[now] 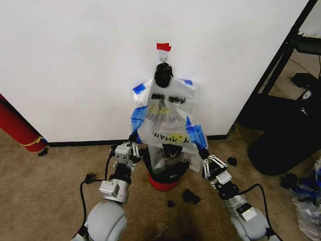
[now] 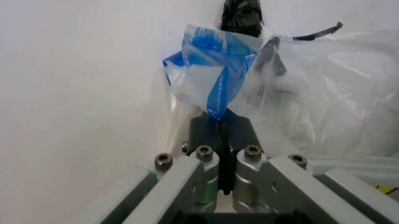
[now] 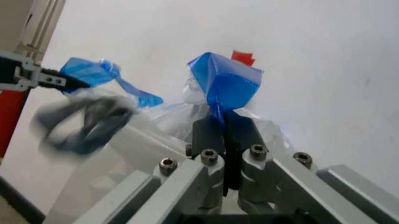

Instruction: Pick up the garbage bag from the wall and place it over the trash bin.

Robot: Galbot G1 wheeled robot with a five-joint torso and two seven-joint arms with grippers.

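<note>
Your garbage bag (image 1: 168,135) hangs low in front of the wall (image 1: 75,60), spread between the two grippers, its "THANK YOU" print reading reversed and a patch of yellow showing near its lower edge. Its bottom drapes down to the trash bin (image 1: 163,182), whose red body stands on the carpet (image 1: 50,191) directly beneath; from the head view you cannot quite tell whether the plastic already sits over the rim or only hangs in front of it.

Your left gripper (image 1: 134,138) holds the bag's left blue-edged handle (image 2: 215,70); in the left wrist view the two fingers are pressed together with the blue plastic pinched between them. Your right gripper (image 1: 200,149) does the same on the right handle (image 3: 227,84), fingers closed tight on the folded blue strip.

Above and behind the bag, the bundle of like bags (image 1: 163,98) hangs from a small hook (image 1: 163,58) by its black knot (image 1: 164,74), under a red tape strip (image 1: 163,47). A black baseboard (image 1: 80,143) runs along the floor. To the right stands a large black bulky object (image 1: 283,140); a red cylinder (image 1: 17,125) leans at the left edge.
</note>
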